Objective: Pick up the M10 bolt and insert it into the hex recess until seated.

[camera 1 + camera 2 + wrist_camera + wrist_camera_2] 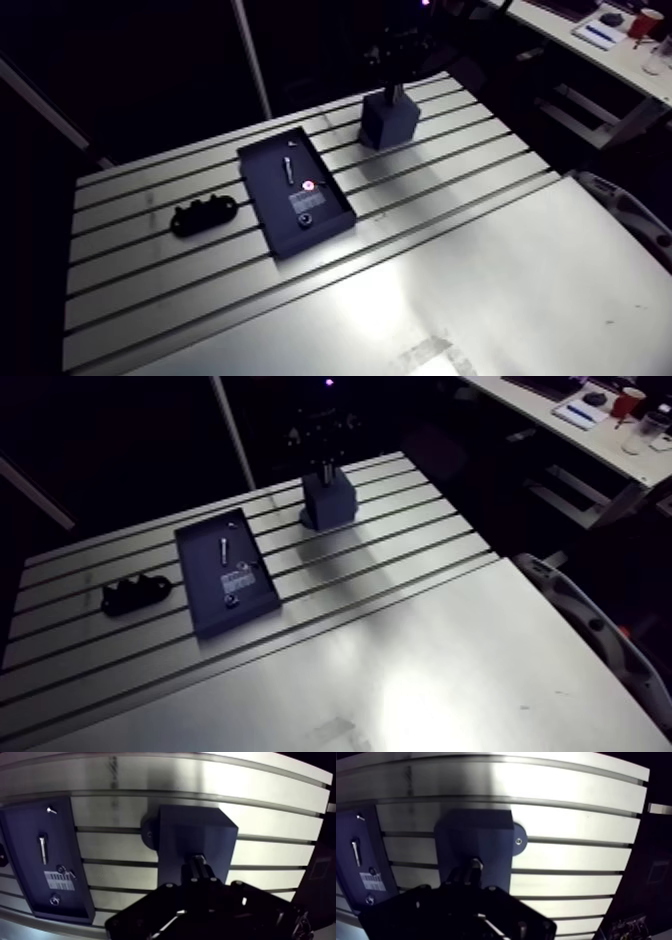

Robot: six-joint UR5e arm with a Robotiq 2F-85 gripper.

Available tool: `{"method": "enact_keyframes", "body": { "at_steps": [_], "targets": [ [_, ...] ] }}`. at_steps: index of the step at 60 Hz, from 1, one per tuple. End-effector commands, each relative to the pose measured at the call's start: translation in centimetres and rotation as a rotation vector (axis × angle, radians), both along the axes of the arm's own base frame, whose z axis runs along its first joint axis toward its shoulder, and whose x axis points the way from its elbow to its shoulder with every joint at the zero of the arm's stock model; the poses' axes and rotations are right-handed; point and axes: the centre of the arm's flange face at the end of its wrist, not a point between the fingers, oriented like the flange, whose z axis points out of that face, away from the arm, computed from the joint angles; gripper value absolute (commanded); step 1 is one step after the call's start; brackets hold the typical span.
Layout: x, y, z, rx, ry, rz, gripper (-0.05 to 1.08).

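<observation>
On the slotted bench (450,270), a small black fixture (203,215) lies to the left of the dark tray (262,180), apart from it. Inside the tray a silver bolt (288,166) lies flat near the far end. A red-dotted piece (309,185) and a white label (303,201) sit nearer the tray's middle. To the right of the tray, beyond its far corner, stands a dark block (388,125). The gripper (199,864) hangs right over the block. A pale metal piece (476,862) shows at the gripper's tip against the block's top. Whether the gripper is pinching it, I cannot tell.
</observation>
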Motion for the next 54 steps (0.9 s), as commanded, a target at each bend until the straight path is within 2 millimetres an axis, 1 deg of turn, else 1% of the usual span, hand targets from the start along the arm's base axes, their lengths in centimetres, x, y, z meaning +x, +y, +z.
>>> {"method": "enact_keyframes", "body": {
  "at_steps": [1,33,40,54],
  "targets": [
    [-0.2,0.17,-0.17,0.004,0.01,0.004,1.08],
    [-0.24,0.09,-0.37,0.004,0.006,0.012,1.08],
    [-0.26,0.09,-0.89,-0.001,0.0,0.013,1.08],
    [-0.31,0.13,-1.04,-0.001,-0.002,0.016,1.08]
  ]
}}
